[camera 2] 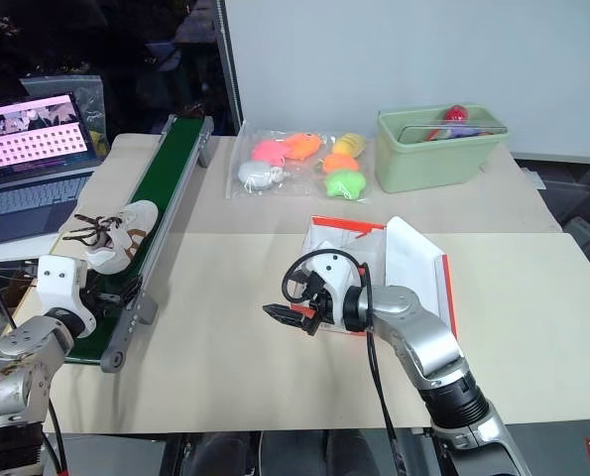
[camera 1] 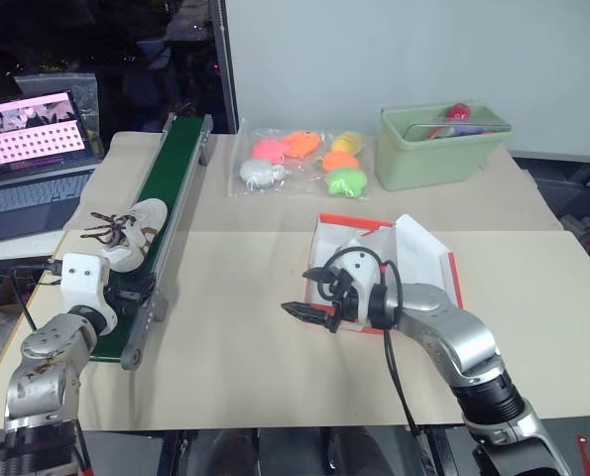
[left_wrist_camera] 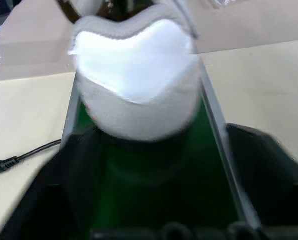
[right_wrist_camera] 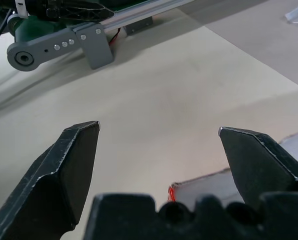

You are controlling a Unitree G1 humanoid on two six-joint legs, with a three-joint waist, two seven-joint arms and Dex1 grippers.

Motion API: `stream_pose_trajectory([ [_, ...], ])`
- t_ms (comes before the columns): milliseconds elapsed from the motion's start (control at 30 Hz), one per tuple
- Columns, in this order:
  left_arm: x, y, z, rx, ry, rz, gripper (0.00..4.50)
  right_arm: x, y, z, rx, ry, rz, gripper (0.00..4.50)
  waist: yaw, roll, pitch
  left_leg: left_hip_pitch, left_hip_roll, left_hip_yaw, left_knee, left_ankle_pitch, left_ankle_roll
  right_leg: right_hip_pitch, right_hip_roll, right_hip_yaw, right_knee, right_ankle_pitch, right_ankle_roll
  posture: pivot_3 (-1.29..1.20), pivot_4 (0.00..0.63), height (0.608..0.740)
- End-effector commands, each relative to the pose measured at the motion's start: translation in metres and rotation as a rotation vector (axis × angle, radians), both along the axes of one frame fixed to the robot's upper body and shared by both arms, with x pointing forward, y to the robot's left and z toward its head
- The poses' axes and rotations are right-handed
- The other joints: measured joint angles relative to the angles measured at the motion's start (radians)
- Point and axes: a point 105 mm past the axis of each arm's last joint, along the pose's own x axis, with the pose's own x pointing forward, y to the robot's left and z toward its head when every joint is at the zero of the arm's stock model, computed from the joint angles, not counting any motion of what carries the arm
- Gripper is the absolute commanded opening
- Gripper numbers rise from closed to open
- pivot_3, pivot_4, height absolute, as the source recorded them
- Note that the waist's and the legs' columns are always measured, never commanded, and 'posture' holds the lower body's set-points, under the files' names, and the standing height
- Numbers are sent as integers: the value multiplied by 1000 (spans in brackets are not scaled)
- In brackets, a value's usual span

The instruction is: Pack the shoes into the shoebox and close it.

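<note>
**Shoe on the belt, box waiting open**

A cardboard-covered table (camera 1: 245, 357) holds a green conveyor belt (camera 1: 171, 188) at left, carrying a shoe (camera 1: 131, 233) toward the near end. The left gripper (camera 1: 126, 296) sits just behind its heel, fingers either side; grip uncertain. The right gripper (right_wrist_camera: 159, 150) hangs wide open, empty, beside the open shoebox (camera 1: 451, 283), probably ready to help.
</note>
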Motion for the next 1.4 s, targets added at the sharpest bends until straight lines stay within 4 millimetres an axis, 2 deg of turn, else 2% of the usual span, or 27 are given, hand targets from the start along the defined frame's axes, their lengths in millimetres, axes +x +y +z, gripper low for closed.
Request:
stream_pose_trajectory([
  [33, 8, -6, 12, 23, -45, -37, 2540, 0, 0, 17, 31, -70, -1, 4500, 3, 0, 0, 0, 0, 0, 0, 0, 0, 0, 0, 0, 0, 0, 0, 0, 150, 729],
  [67, 8, -5, 12, 29, -44, -35, 2292, 1, 0, 18, 33, -70, -3, 4500, 4, 0, 0, 0, 0, 0, 0, 0, 0, 0, 0, 0, 0, 0, 0, 0, 150, 729],
  [233, 13, 0, 18, 51, -82, -9, 2292, 4, 1, 19, 49, -70, -20, 4500, 7, 0, 0, 0, 0, 0, 0, 0, 0, 0, 0, 0, 0, 0, 0, 0, 150, 729],
  [333, 19, 2, 37, 57, -184, 46, 2292, 15, -1, 25, 99, -61, -82, 4500, 9, 0, 0, 0, 0, 0, 0, 0, 0, 0, 1, 0, 0, 0, 0, 0, 150, 729],
  [433, 24, -8, 56, 101, -278, 48, 2292, 32, -4, 34, 193, -20, -175, 4500, 10, -1, 0, -1, 0, 0, 0, 0, 0, 0, 0, 0, 0, 0, 0, 0, 150, 729],
  [533, 27, -31, 59, 115, -308, -1, 2292, 55, -6, 45, 361, 87, -298, 4500, 9, -1, 0, -1, 0, 0, 0, 0, 0, -1, 0, 0, 0, 0, 0, 0, 150, 729],
  [633, 28, -49, 58, 116, -316, -37, 2292, 63, 0, 48, 464, 205, -332, 4500, 9, -1, 0, -1, 0, 0, 0, 0, 0, -1, 0, 0, 0, 0, 0, 0, 150, 729],
  [700, 28, -91, 56, 75, -324, -172, 2292, 65, 15, 56, 622, 386, -297, 4500, 7, -1, 0, -2, 1, 0, 0, 0, 0, -2, 0, 0, 1, 1, 0, 0, 150, 729],
  [767, 20, -136, 58, 28, -330, -328, 2292, 61, 34, 61, 701, 525, -220, 4500, 7, -1, 0, -2, 1, 0, 0, 0, 0, -2, 0, 0, 1, 1, 0, 0, 150, 729],
  [833, 12, -162, 61, -13, -335, -421, 2292, 61, 43, 61, 714, 593, -198, 4500, 10, 0, 0, -3, 1, 0, 0, 0, 0, -2, 0, 0, 2, 1, 0, 0, 150, 729],
  [933, -1, -190, 65, -66, -324, -537, 2292, 64, 48, 60, 743, 660, -193, 4500, 6, 0, 0, -3, 0, 0, 0, 0, 0, -2, -1, -1, 2, 1, 0, 0, 150, 729],
  [1100, -13, -205, 67, -112, -282, -632, 2292, 74, 44, 69, 864, 713, -201, 4500, -18, 0, 0, -2, 1, 0, 0, 0, 0, -2, 1, 0, 1, 1, 0, 0, 150, 729],
  [1400, -11, -203, 71, -101, -270, -641, 2292, 73, 47, 85, 943, 716, -168, 4500, -20, 0, 0, -3, 1, 0, 0, 0, 0, -2, 1, 0, 0, 1, 0, 0, 150, 729],
])
